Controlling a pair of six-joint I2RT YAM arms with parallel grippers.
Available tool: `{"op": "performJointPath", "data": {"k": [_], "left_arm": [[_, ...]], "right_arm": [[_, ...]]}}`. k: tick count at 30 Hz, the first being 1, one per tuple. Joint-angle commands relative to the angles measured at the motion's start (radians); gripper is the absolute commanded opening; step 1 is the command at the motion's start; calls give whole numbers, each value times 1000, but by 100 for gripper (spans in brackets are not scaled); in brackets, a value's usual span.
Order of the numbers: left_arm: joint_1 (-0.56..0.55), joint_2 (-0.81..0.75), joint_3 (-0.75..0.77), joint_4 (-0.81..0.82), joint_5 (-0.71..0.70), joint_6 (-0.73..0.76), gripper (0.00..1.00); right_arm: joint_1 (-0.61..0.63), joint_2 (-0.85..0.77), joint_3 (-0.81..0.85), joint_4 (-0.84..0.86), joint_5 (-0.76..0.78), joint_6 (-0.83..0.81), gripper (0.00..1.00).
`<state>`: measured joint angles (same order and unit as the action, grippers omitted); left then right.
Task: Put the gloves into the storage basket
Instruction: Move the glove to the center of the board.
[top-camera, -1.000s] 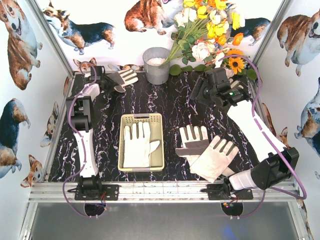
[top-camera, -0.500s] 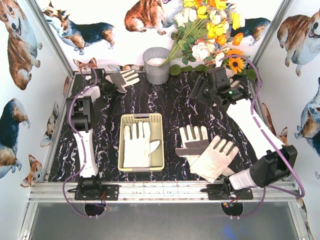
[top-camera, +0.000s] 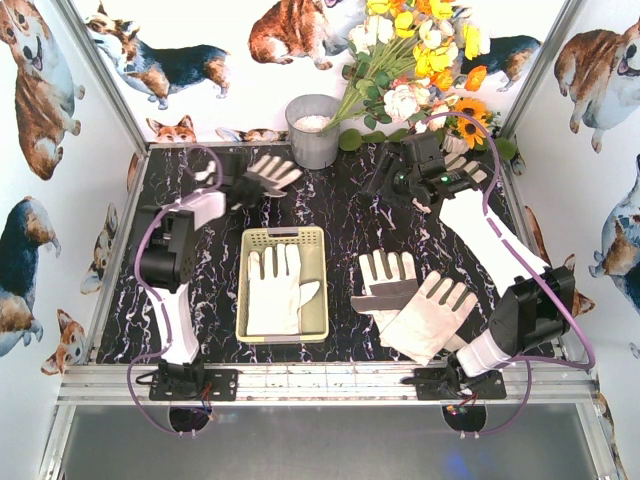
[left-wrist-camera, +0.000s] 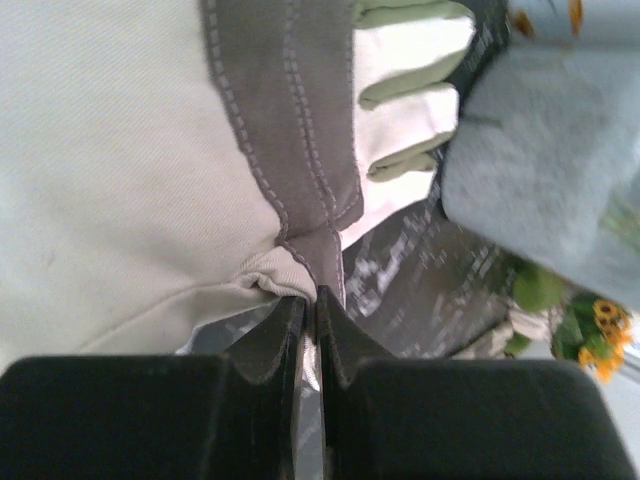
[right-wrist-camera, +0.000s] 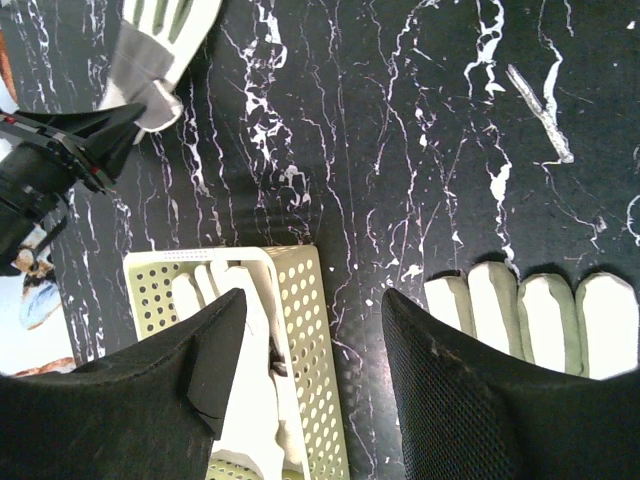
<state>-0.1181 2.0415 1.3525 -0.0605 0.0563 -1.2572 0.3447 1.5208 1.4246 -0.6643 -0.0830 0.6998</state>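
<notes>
The pale yellow-green storage basket (top-camera: 243, 300) sits mid-table with one glove (top-camera: 275, 290) lying in it; it also shows in the right wrist view (right-wrist-camera: 310, 350). My left gripper (top-camera: 232, 184) is shut on the cuff edge of a glove (top-camera: 268, 173), held above the table behind the basket; the wrist view shows the jaws pinching the fabric (left-wrist-camera: 150, 180). Two more gloves (top-camera: 390, 280) (top-camera: 432, 315) lie overlapped right of the basket. My right gripper (top-camera: 385, 175) is open and empty, high at the back right.
A grey metal bucket (top-camera: 313, 130) stands at the back centre, its side showing in the left wrist view (left-wrist-camera: 545, 170). A bouquet of flowers (top-camera: 420, 60) fills the back right. Corgi-print walls close in both sides.
My left gripper has carried its glove from the back-left corner rightward and up, toward the basket. My right arm has swung back and a little left.
</notes>
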Motion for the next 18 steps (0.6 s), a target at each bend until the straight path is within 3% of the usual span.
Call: {"op": "performJointPath", "data": {"k": [1, 8, 14, 18], "left_arm": [[-83, 2, 17, 62, -5, -126, 0], [-216, 41, 40, 111, 48, -257, 0], [-232, 38, 73, 138, 94, -216, 37], [-217, -19, 98, 92, 93, -93, 47]], "right_arm": [[-5, -6, 2, 82, -34, 10, 58], [-5, -27, -27, 88, -30, 28, 58], [-5, -56, -63, 100, -10, 53, 58], [-4, -22, -43, 97, -27, 73, 53]]}}
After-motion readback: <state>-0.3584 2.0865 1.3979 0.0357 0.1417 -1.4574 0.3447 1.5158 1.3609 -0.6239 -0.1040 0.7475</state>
